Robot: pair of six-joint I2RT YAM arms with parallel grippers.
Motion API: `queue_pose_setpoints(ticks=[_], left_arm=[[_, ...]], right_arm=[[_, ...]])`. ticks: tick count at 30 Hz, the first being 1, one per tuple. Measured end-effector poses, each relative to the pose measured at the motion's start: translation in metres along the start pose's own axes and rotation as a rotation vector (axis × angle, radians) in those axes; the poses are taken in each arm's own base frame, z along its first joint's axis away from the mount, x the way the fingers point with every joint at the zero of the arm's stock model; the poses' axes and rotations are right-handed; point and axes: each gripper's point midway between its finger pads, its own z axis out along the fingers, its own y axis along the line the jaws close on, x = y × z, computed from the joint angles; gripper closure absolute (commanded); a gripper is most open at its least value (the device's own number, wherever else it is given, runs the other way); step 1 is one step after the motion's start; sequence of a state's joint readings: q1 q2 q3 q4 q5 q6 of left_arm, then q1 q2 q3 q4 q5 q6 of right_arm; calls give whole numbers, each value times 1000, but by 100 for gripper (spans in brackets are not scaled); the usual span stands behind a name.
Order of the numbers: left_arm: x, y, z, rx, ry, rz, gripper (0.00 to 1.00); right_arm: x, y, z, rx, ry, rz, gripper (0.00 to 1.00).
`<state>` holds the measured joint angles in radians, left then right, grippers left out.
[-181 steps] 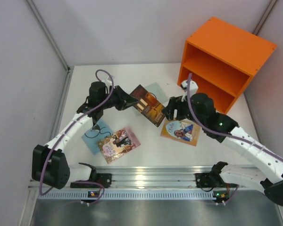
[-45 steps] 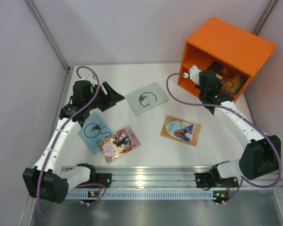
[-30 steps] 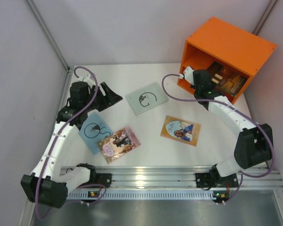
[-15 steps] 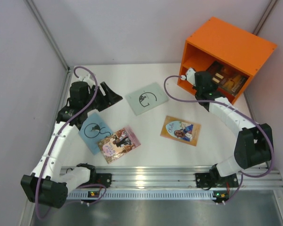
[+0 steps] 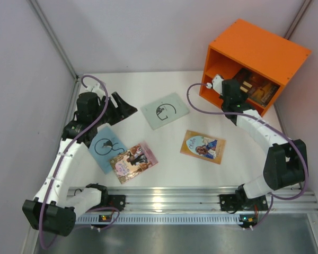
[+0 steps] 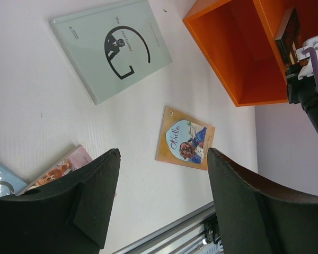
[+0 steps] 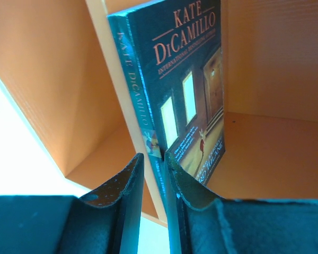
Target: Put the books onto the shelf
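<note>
Four books [image 5: 133,161] lay flat across the table [image 5: 169,138]. By its left edge the left gripper [image 5: 126,105] hung wide and empty. At the far right corner the right gripper [image 7: 153,157] pinched the dark brown book [image 7: 191,90] inside the shelf [image 5: 259,48]. It seemed to lean, so letting go could tip it out.

Place: a robot test cell in a lab, not a lived-in room.
Enclosure: plain pale panel walls [image 5: 148,32] and a metal corner post [image 5: 53,38] close in the white surface [image 5: 169,165].
Rig: a cabled left arm [image 5: 58,164] and right arm [image 5: 259,127] are bolted to an aluminium rail [image 5: 164,198] along the bottom of the frame.
Props: an orange shelf [image 5: 259,47] at upper right with a dark book [image 5: 256,87] in it. A pale green book [image 5: 165,110], light blue book [image 5: 107,148], pink book [image 5: 133,162] and orange-edged book [image 5: 203,146] lie flat mid-frame.
</note>
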<state>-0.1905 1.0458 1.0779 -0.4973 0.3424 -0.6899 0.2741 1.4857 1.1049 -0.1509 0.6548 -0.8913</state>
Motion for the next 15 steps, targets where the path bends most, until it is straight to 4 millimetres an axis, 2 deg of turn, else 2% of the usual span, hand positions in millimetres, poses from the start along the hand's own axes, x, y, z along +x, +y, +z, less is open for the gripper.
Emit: queue_pose_setpoints(ticks=[15], left_arm=[[0,0,0,0,0,5,28]], right_arm=[[9,-8,3,24,28,9,79]])
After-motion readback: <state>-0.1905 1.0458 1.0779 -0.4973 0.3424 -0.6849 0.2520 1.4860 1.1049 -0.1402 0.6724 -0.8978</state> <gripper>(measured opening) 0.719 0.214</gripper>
